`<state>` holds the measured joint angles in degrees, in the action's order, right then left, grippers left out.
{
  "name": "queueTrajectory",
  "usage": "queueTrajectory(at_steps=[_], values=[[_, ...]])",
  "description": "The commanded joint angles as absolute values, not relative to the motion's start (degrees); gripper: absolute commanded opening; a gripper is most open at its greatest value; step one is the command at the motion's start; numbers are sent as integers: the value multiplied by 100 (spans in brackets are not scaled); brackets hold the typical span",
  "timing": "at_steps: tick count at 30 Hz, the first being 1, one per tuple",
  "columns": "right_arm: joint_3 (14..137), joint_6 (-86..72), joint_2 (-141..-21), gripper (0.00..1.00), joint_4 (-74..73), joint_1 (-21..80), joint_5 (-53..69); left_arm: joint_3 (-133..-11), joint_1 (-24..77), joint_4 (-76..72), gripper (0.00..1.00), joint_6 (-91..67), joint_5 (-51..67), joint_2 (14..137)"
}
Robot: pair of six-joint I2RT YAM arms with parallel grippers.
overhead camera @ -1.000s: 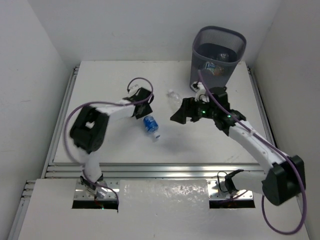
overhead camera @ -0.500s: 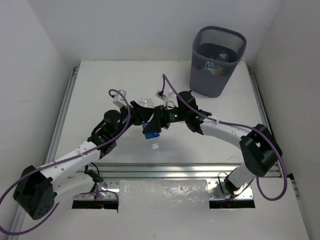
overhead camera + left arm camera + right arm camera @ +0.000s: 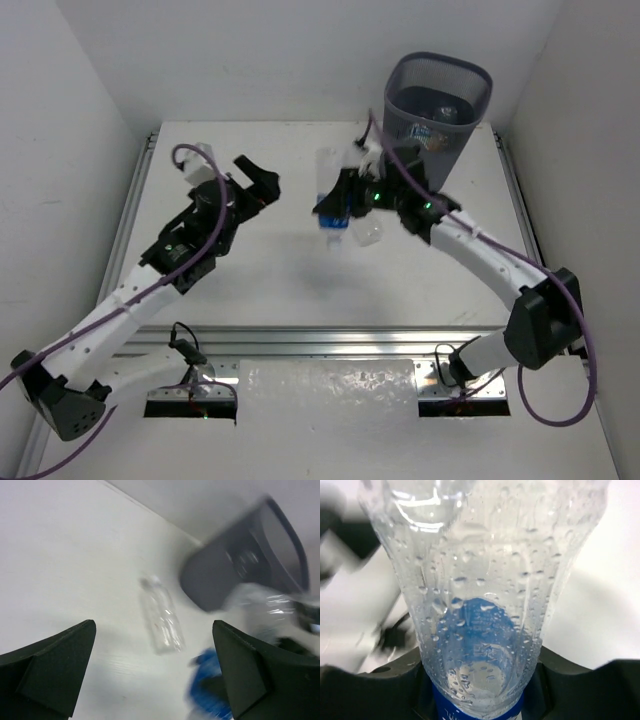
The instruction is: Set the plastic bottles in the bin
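Observation:
My right gripper (image 3: 343, 198) is shut on a clear plastic bottle with a blue label (image 3: 334, 214), held above the table left of the bin (image 3: 479, 78). In the right wrist view that wet bottle (image 3: 480, 605) fills the frame, wedged between the dark fingers (image 3: 367, 690). A second clear bottle (image 3: 368, 232) lies on the table just below the right gripper; it shows in the left wrist view as the clear bottle (image 3: 161, 616). My left gripper (image 3: 256, 183) stands open and empty to the left, its fingertips (image 3: 55, 665) wide apart. The dark mesh bin (image 3: 240, 565) holds several bottles (image 3: 430, 133).
White walls close in the table on the left, back and right. The bin stands at the table's far right corner. A metal rail (image 3: 320, 340) runs along the near edge in front of the arm bases.
The left gripper let go of the blue-labelled bottle and drew back to the left. The right gripper closed on that bottle and carried it up toward the bin.

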<state>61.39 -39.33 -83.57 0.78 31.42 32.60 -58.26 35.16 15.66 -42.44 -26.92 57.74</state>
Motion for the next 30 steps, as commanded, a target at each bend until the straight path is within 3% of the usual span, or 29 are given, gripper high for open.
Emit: queueTrajectory(at_steps=[1,5,8,9,10,11,12,15,16,17,18,20,27,30], values=[[7704,-2885,-8252,0,-1787,2191,1374,-6328,3717,4305,100,-5018,-4825,5284],[10310,-2392,-9507,0,-2873,1076,125,-6003,3718,4113,100,-4589,-4035,4493],[11527,-2285,-10614,0,-3181,617,70,-5757,3718,4034,100,-4220,-3588,4333],[12480,-2311,-10904,0,-3251,337,192,-5661,3726,4060,100,-4053,-3473,4298],[13046,-2399,-11525,3,-3452,221,289,-5625,3718,4165,100,-3991,-3324,4298],[13904,-2443,-11818,14,-3515,37,412,-5555,3718,4227,100,-3912,-3287,4333],[14070,-2504,-12030,24,-3368,18,483,-5520,3726,4280,100,-3789,-3278,4333],[13309,-2540,-12059,28,-2282,-307,887,-5379,3727,4351,100,-3447,-3252,4307],[13141,-2514,-12006,40,-2085,-316,905,-5327,3735,4342,100,-3393,-3261,4289],[13357,-2479,-12049,95,-2118,-334,905,-5187,3735,4316,100,-3332,-3261,4228],[13629,-2426,-12137,99,-2214,-325,923,-5116,3735,4202,100,-3322,-3174,4193],[14043,-2347,-12156,99,-2181,-316,932,-5019,3744,4053,100,-3165,-2972,4122],[13281,-1943,-10803,99,-1617,-168,799,-4983,3727,3964,100,-3155,-2883,4140],[12127,-1400,-10057,99,-2064,348,1123,-4992,3718,4008,100,-3269,-3014,4000]])
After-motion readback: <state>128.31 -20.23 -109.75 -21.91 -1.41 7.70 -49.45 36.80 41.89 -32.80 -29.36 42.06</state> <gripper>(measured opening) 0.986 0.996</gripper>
